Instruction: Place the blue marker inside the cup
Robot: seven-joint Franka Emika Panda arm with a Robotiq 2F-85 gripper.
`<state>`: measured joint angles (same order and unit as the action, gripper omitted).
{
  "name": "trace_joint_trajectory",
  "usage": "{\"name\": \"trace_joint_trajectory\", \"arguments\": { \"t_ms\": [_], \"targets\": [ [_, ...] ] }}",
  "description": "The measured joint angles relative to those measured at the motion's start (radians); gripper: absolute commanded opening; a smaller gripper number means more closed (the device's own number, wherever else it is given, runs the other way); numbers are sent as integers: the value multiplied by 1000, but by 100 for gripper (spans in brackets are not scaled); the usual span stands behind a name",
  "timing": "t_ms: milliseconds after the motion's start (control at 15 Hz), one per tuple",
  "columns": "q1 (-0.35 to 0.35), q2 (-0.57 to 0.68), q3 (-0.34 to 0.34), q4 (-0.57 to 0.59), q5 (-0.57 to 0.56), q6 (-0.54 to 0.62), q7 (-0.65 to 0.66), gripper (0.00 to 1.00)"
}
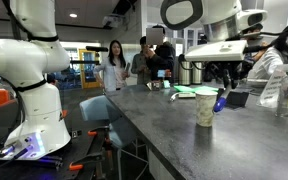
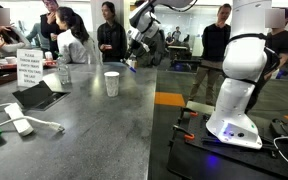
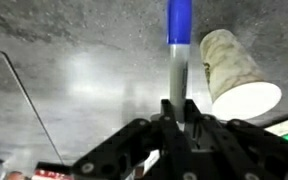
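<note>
1. Hand (image 3: 180, 108) is clamped tight on the pale barrel of the blue marker (image 3: 179, 50). The blue end points away from the wrist, down toward the bench (image 3: 74, 80).
2. Just beside the marker in the wrist view stands the cup (image 3: 232, 72). Its open mouth lies off to one side of the marker's long axis, not under it. I judge the coming move to be a sideways shift over the mouth, then a descent.
3. In an exterior view the marker (image 1: 220, 101) hangs at a slant, close beside the cup (image 1: 205, 108). Height shows here, which the wrist view hides, though I cannot tell whether the tip clears the rim.
4. In an exterior view the cup (image 2: 111, 84) stands upright, alone on its patch of bench, and the marker is small but visible.
</note>
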<state>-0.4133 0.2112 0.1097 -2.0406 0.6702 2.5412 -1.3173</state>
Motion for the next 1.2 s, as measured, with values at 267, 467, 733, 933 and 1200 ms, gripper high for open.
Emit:
{"name": "trace_joint_trajectory", "arguments": {
  "t_ms": [267,467,733,933,1200],
  "targets": [
    [6,-9,-24,2,221,-119,-344,5],
    [21,-13,-67,3,293,-259,-533,5],
    [50,-35,-124,13,311,-461,-712,5],
    [76,-38,-148,33,312,-585,-826,5],
    [109,-26,-160,79,316,-728,-933,5]
  ]
}}
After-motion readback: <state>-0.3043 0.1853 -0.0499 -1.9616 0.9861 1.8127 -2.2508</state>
